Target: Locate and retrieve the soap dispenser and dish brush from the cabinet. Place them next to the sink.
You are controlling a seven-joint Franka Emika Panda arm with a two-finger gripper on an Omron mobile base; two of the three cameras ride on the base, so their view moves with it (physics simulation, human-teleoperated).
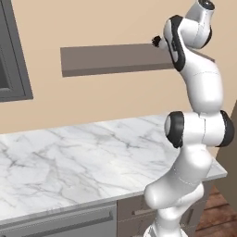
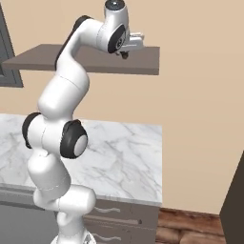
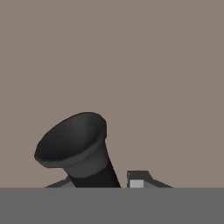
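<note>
Dish brush [image 3: 74, 146] fills hand view at 7 o'clock, round head up, handle running down between gripper [image 3: 114, 183] jaws, which look clamped on it, over cabinet shelf [image 1: 111, 59]. Prob. light, stiff, slim; hold handle near head so it won't swing.

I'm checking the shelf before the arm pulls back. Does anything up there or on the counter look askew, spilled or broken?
Nothing stands out. The pincer is shut on the dish brush at the shelf, its round head intact. The marble counter shows no spill or damage.
</note>
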